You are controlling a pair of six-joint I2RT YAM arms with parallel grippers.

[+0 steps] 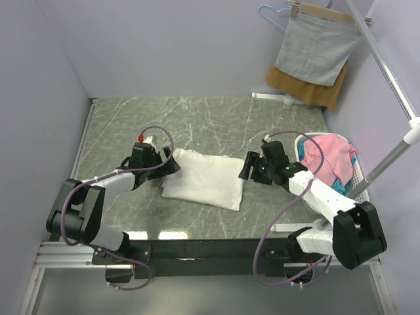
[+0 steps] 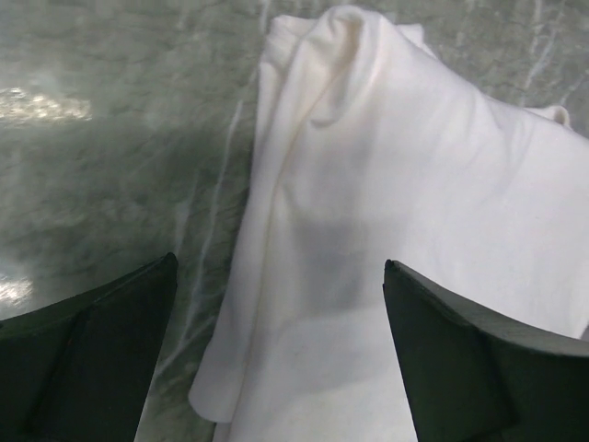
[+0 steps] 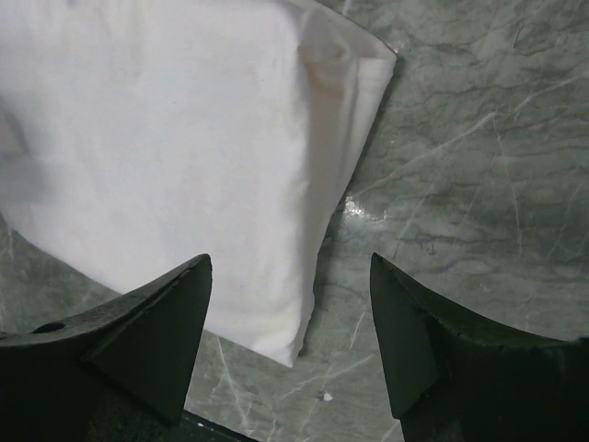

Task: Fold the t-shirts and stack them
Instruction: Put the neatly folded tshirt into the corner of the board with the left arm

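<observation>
A folded white t-shirt [image 1: 206, 178] lies flat on the marble table, plain side up, no print showing. My left gripper [image 1: 172, 164] is open at its left edge, jaws spread over the shirt's folded edge [image 2: 304, 276], empty. My right gripper [image 1: 247, 167] is open at its right edge, just above the shirt's corner [image 3: 304, 276], empty. More clothes, pink [image 1: 328, 159] and teal, lie in a white basket at the right.
The white basket [image 1: 359, 177] stands beside the right arm. A grey cloth [image 1: 316, 50] and a mustard-brown cloth [image 1: 308, 88] hang on a rack at the back right. A metal rail [image 1: 394, 85] slants along the right wall.
</observation>
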